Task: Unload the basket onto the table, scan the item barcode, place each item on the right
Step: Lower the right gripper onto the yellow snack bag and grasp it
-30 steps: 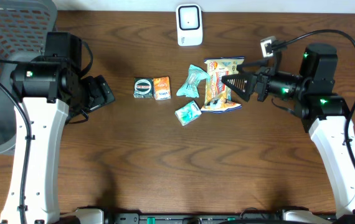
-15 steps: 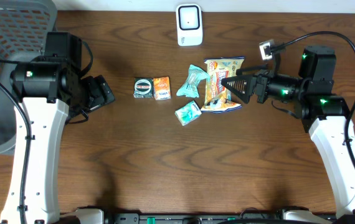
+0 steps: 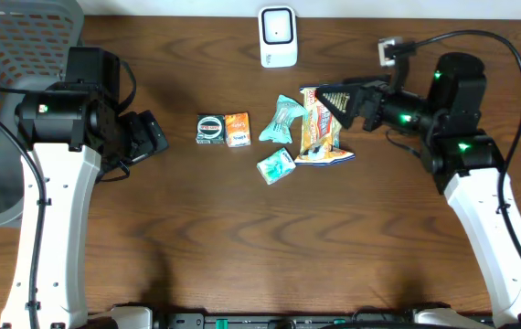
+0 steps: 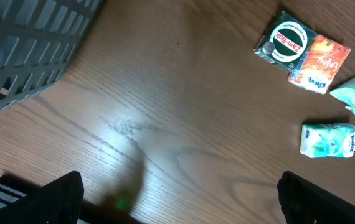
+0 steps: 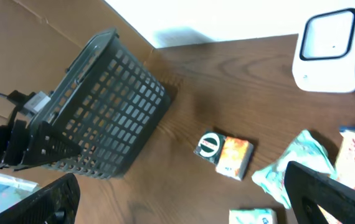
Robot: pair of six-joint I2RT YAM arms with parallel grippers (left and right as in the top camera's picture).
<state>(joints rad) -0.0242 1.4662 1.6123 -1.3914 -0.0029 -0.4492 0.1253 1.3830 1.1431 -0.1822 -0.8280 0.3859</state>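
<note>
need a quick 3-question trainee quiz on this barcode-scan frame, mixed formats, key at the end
1. True or false: the right end effector is shut on the snack bag.
2. Fill in: the grey basket stands on the ___ arm's side of the scene.
3. Which item lies right next to the Zam-Buk box? A) orange box B) basket C) snack bag

Key
1. False: it is open above the snack bag, with nothing between its fingers.
2. left
3. A
</note>
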